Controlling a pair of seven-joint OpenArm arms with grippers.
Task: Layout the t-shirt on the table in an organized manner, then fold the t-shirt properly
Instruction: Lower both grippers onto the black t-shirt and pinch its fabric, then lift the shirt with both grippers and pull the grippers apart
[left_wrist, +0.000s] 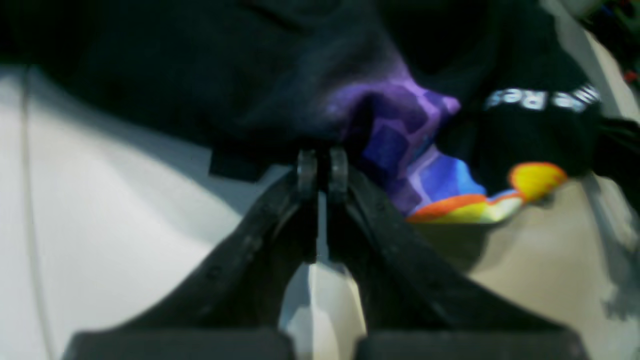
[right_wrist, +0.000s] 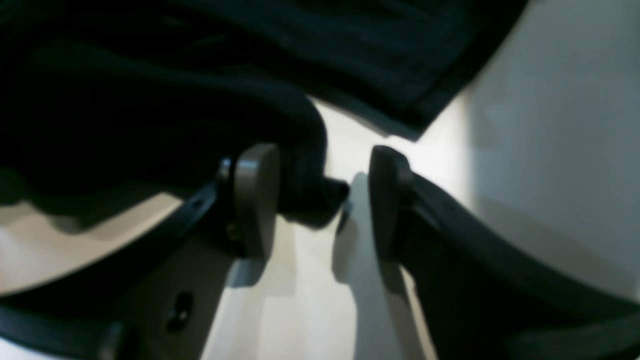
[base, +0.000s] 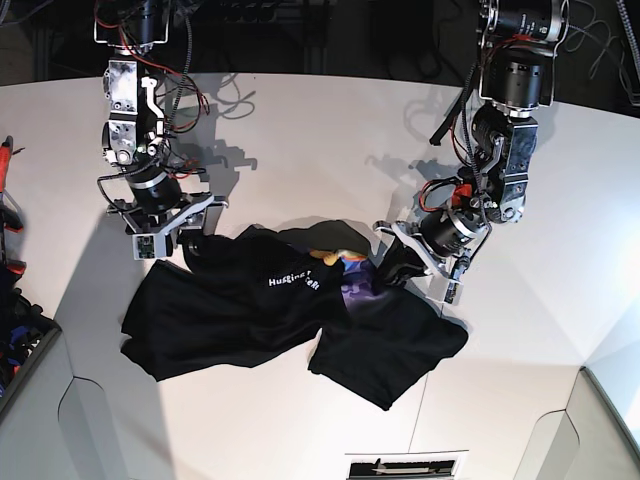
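Note:
The black t-shirt (base: 290, 310) lies crumpled across the middle of the white table (base: 330, 150), its white lettering (base: 290, 282) and a bit of the colourful graphic (base: 345, 262) showing. My left gripper (left_wrist: 322, 172) is shut on a bunched fold of black cloth (left_wrist: 225, 90) next to the purple-blue patch (left_wrist: 395, 130); in the base view it sits at the shirt's right upper edge (base: 400, 262). My right gripper (right_wrist: 320, 200) is open at the shirt's upper left edge (base: 190, 240), with a roll of black fabric (right_wrist: 300, 165) between its fingers, against the left pad (right_wrist: 255, 200).
Both arms reach down from the table's far side, with loose cables (base: 215, 95) behind the one on the left of the base view. A black-and-white label (base: 405, 467) sits at the front edge. Cut-out corners (base: 35, 400) flank the front. Red-handled items (base: 5, 170) lie at the left margin.

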